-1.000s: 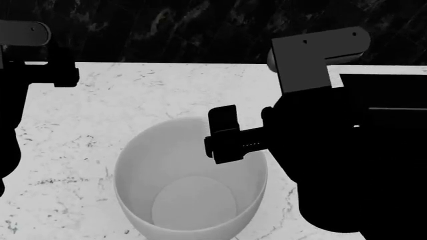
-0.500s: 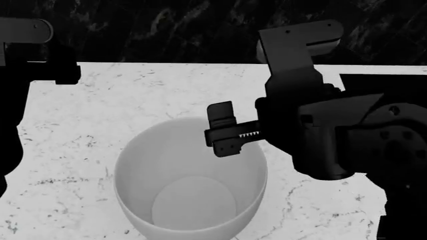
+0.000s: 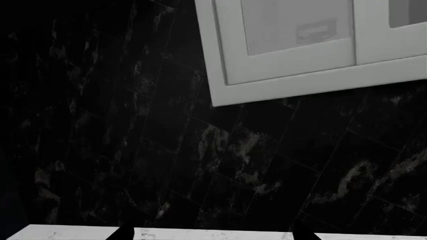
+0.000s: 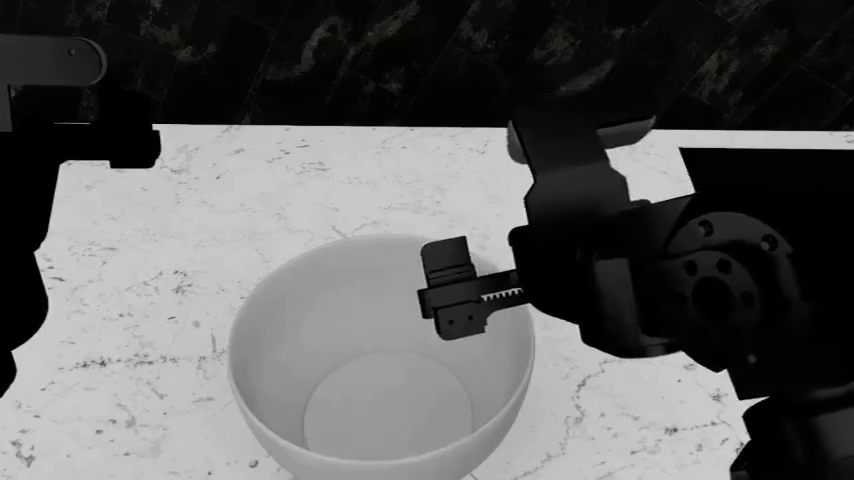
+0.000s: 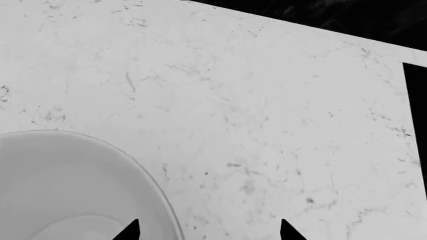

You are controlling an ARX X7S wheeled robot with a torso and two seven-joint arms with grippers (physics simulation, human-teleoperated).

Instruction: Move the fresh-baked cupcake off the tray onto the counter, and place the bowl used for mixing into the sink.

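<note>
The white bowl (image 4: 380,370) stands upright on the marble counter (image 4: 267,200), close in front of me. My right gripper (image 4: 454,288) hangs open at the bowl's right rim. In the right wrist view the rim (image 5: 160,200) runs between the two spread fingertips of the right gripper (image 5: 208,232), one over the inside and one over the counter (image 5: 267,125). My left gripper (image 3: 212,235) is open and holds nothing, raised at the far left and facing the wall. The cupcake is out of view.
A black rectangular area (image 4: 801,170) borders the counter at the right, also seen as a black strip (image 5: 417,125); whether it is the sink or the tray I cannot tell. A dark marble wall (image 3: 133,125) and a white cabinet (image 3: 300,60) rise behind the counter.
My right arm has rolled its wrist and swung its upper link left. The right gripper has sunk a little toward the bowl's right rim. The bowl and left arm have not moved.
</note>
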